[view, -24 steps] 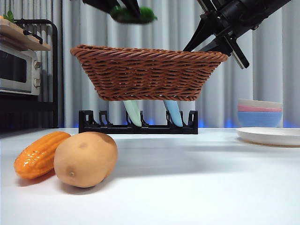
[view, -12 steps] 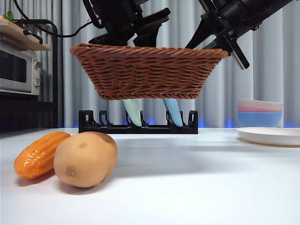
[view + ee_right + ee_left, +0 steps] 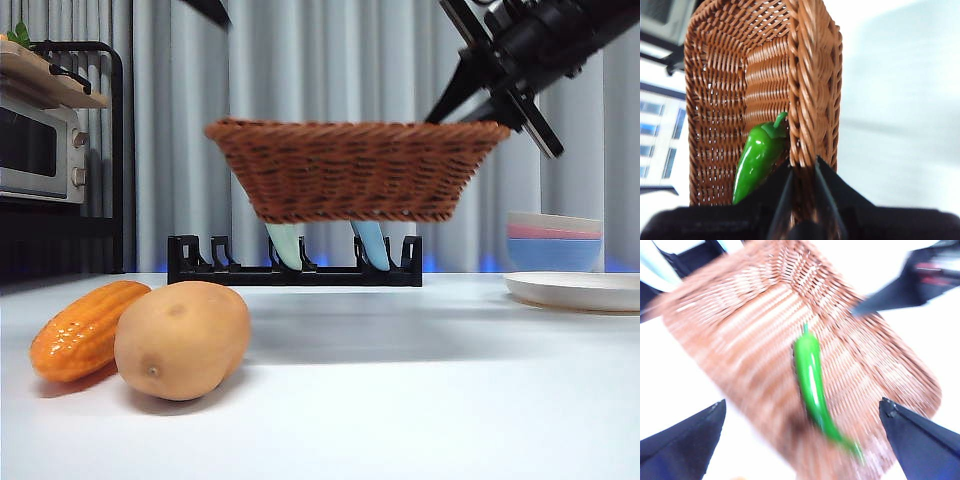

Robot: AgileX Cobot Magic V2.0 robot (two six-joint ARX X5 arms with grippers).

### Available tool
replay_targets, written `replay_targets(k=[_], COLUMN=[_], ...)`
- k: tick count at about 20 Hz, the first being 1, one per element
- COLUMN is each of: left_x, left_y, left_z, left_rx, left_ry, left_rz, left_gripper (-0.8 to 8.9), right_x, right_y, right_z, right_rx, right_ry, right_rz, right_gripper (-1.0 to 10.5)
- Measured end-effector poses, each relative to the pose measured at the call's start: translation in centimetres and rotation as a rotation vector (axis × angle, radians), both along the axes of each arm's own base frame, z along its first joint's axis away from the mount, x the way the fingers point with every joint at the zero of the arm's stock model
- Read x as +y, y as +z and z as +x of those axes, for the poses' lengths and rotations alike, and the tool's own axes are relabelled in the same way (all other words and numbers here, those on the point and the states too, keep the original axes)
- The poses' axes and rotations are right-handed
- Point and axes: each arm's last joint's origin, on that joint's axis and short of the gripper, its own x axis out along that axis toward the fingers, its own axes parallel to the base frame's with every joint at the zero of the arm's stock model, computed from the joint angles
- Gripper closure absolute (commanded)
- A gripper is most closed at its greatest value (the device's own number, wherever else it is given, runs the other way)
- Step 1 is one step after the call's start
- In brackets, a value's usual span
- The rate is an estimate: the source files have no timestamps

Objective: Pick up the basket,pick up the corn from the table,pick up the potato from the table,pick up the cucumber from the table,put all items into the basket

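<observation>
The brown wicker basket [image 3: 355, 170] hangs in the air above the table [image 3: 400, 400]. My right gripper [image 3: 490, 105] is shut on its right rim, as the right wrist view [image 3: 802, 170] shows. The green cucumber [image 3: 757, 160] lies inside the basket [image 3: 725, 100] against its side wall. It also shows in the left wrist view [image 3: 812, 385], on the basket floor [image 3: 750, 330]. My left gripper [image 3: 802, 402] is open and empty above the basket; in the front view only its black tip [image 3: 212, 10] shows at the top. The orange corn [image 3: 85, 330] and the tan potato [image 3: 182, 340] lie touching at the front left.
A black dish rack [image 3: 295, 265] with a pale green and a blue plate stands behind, below the basket. Stacked bowls [image 3: 555, 240] and a white plate [image 3: 575, 290] are at the right. A toaster oven [image 3: 35, 150] on a shelf stands at the far left.
My left gripper came down into the basket with the cucumber, let it go and rose almost out of the front view. The basket moved to the right.
</observation>
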Motion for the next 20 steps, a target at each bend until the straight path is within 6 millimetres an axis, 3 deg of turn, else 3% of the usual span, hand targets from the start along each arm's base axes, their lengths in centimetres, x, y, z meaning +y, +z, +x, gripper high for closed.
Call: replay_targets(k=[5, 8, 11, 17, 20], left_x=[4.6, 6.0, 6.2, 5.4, 6.0], left_y=[3.1, 2.3, -1.6, -13.7, -16.2], left_z=[-5.9, -7.4, -7.5, -5.2, -3.0], left_rx=[-0.017, -0.017, 0.020, 0.157, 0.251], left_ry=[0.015, 0.076, 0.113, 0.304, 0.410], left_rz=[0.004, 0.065, 0.058, 0.097, 0.114], left_gripper=[2.51, 2.51, 2.51, 2.51, 2.51], right_x=[-1.7, -3.0, -4.1, -4.7, -4.6], right_y=[-1.3, -1.3, -1.2, -1.2, -1.2], right_z=[1.0, 1.2, 1.4, 1.4, 1.4], right_rx=[0.042, 0.044, 0.046, 0.044, 0.042], right_ry=[-0.052, -0.073, -0.086, -0.084, -0.082], right_rz=[-0.007, 0.010, 0.031, 0.045, 0.044], right_gripper=[9.6, 9.6, 9.6, 9.6, 9.6])
